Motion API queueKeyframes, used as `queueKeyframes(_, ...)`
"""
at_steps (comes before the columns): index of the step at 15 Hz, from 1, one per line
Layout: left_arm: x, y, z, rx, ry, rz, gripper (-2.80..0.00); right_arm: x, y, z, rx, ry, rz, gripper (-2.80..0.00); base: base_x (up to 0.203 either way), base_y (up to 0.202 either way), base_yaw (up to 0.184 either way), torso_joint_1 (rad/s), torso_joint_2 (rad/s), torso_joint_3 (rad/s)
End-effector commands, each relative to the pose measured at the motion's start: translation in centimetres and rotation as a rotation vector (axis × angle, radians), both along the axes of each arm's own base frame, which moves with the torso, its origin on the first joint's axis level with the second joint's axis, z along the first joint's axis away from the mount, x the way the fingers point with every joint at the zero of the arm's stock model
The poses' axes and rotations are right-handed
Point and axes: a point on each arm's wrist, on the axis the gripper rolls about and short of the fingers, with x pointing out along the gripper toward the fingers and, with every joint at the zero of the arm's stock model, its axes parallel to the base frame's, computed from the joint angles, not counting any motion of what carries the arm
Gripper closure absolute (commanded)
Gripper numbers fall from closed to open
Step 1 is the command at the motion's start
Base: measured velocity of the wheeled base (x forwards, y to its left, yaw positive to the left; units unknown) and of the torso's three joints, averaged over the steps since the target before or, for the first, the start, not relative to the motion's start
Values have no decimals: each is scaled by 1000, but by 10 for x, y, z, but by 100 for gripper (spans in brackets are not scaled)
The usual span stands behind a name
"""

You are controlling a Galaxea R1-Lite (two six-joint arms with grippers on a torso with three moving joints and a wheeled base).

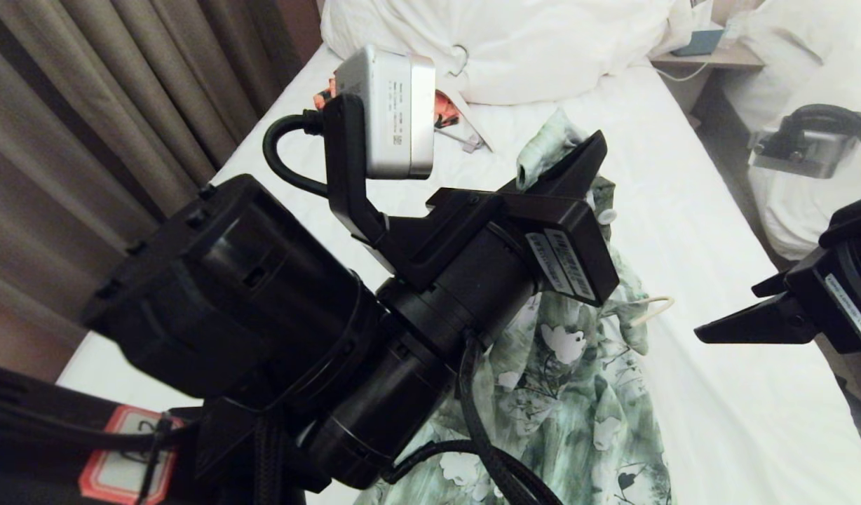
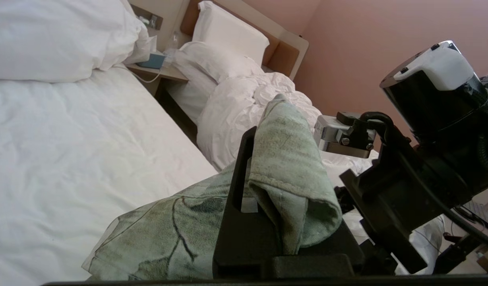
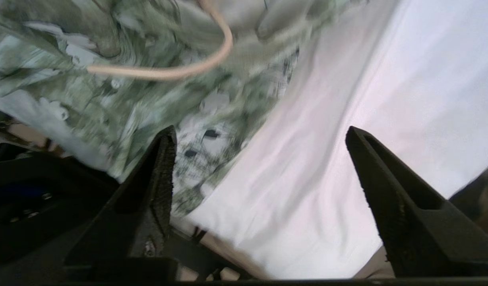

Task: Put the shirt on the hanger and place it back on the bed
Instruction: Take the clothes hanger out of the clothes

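Left gripper (image 1: 590,151) raised over long white-sheeted bed (image 1: 718,231), fingers clamped on fold of green-and-white floral short-sleeved shirt (image 1: 578,393); rest of garment drapes down onto sheet.

Thin cream wire hanger (image 1: 653,308): hook protrudes at shirt's edge, body hidden in fabric.

Right gripper (image 3: 260,174) beside hook, fingers spread wide, holding nothing.

Judgement: dressing hanger largely done; laying-down step in hand. Next: lower left gripper, release fold, leave shirt flat.

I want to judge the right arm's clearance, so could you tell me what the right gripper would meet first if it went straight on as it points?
Probably the shirt: the open right gripper aims at its edge on the bed, near the hanger; depth is unclear.
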Motion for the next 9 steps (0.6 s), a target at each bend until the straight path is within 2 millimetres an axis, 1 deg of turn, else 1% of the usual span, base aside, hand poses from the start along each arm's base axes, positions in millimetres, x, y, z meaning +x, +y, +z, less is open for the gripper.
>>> queueKeyframes(1,0,0,1,-8,-2,2,0,3,4,-5,-18,0,23,-280,0,0,0,0,0,0)
queueKeyframes(4,0,0,1,-7,-3,1,0,7,10,-14,-25,-91,86,-280,0,0,0,0,0,0)
queueKeyframes(6,0,0,1,-8,-2,2,0,11,14,-21,-10,-185,118,-280,0,0,0,0,0,0)
queueKeyframes(9,0,0,0,-6,-2,0,0,13,18,-20,27,-302,139,-280,0,0,0,0,0,0)
